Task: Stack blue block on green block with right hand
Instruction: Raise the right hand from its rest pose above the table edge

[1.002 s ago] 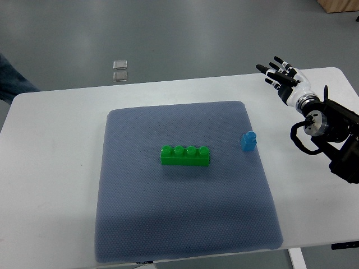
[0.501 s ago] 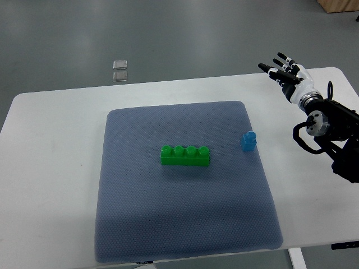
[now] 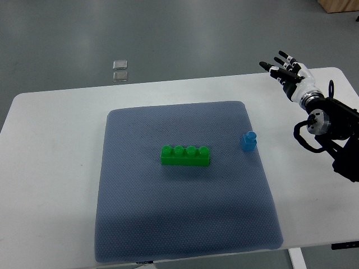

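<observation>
While cropped, right hand [image 3: 289,75] seemingly open

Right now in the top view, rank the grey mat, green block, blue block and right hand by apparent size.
1. Grey textured mat
2. Green four-stud plastic block
3. Right hand, fingers spread; similar to the green block, so unsure
4. Small blue plastic block

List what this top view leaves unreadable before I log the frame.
- Right hand: fingers spread and empty, but the arm runs off the right edge.
- Left hand: not in view.
- Two small clear squares on the floor: too small to identify.
- Blue block: stud count too small to tell.
- Table: near edge cut off by the frame's bottom.
</observation>
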